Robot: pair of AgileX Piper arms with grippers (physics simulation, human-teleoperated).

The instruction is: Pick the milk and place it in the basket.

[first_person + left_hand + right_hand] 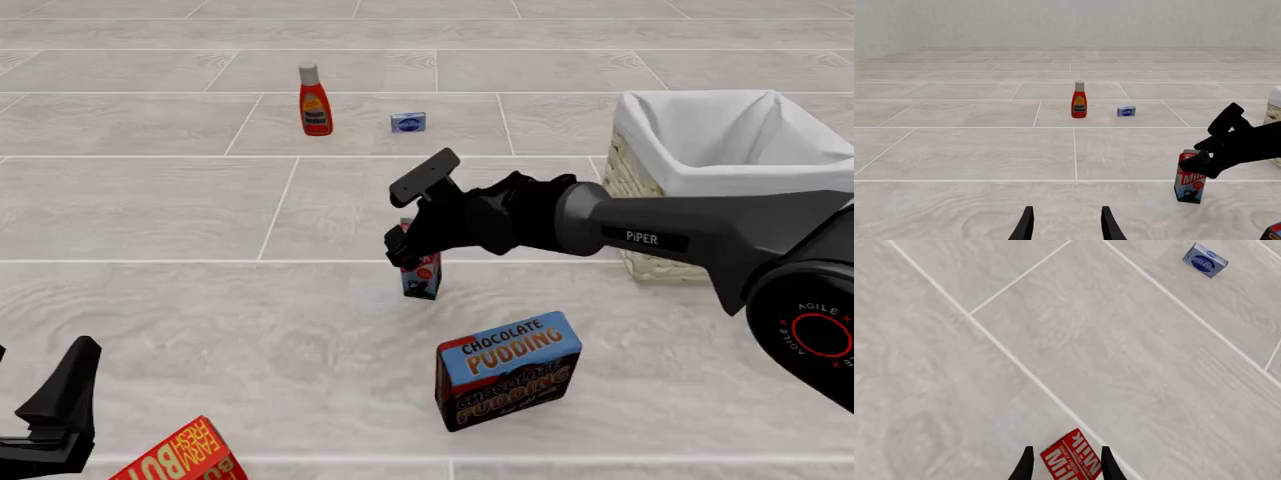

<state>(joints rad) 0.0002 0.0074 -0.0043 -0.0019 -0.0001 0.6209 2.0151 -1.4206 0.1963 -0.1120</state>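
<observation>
The right end effector [404,247] straddles the upright milk [422,276] without visibly clamping it (basket [641,180] at its 3 o'clock on the worktop [160,210]), while the left end effector [1066,225] hangs spread

A: What marks the right arm [694,235]?
B: A dark grey tubular link lettered "PiPER" in white, ending in a knobbly black wrist; its round black base joint carries a red ring and white "AGILEX" lettering.

A: And the right gripper [1066,466]?
B: Two slim, tapered matte-black fingers [1025,465].

A: The left gripper [1067,225]?
B: Identical black blades; the front view shows its angular black body [54,410] only.
</observation>
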